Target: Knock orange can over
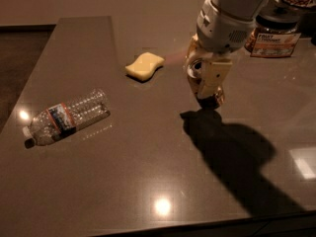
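The orange can (195, 69) is between the cream fingers of my gripper (205, 85), right of the table's middle. Its silver top shows at the upper left and its orange lower end sticks out below the fingers, so it stands tilted. The fingers cover most of its side. My gripper is shut on the can, and its lower end is well clear of the dark table (148, 157). The white arm comes down from the upper right.
A clear plastic water bottle (66, 116) lies on its side at the left. A yellow sponge (144, 66) lies left of the gripper. A dark-lidded jar (274, 31) stands at the back right. The table's left edge and near edge are in view.
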{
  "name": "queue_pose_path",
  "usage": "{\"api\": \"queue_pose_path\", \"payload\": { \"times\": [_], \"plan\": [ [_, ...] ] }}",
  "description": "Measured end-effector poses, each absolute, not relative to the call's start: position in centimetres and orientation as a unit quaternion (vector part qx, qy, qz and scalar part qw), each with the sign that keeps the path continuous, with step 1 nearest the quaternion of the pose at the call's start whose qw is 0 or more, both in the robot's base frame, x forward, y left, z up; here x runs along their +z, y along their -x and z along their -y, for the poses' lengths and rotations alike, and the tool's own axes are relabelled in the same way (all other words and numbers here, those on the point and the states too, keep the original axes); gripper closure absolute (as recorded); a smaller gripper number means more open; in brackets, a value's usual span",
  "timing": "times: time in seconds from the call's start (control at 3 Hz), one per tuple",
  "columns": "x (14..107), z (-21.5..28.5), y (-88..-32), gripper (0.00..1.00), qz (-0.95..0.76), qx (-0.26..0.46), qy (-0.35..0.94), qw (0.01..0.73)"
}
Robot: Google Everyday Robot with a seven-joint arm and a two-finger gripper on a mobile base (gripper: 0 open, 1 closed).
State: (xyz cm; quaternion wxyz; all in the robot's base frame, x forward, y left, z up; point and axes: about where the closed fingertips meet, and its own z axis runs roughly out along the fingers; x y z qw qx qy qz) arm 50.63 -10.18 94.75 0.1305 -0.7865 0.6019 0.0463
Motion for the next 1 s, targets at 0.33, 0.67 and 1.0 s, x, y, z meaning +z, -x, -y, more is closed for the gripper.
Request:
{"api": "queue_pose_path", "payload": {
  "times": [0.33, 0.67, 1.0],
  "plan": [
    [94.4, 11.6, -51.8, 1.00, -0.594, -0.018, 0.797, 0.108],
    [93.0, 12.4, -51.7, 0.84, -0.575, -0.063, 0.812, 0.080],
    [91.5, 12.5, -51.7, 0.61, -0.551, -0.089, 0.828, 0.054]
  ]
}}
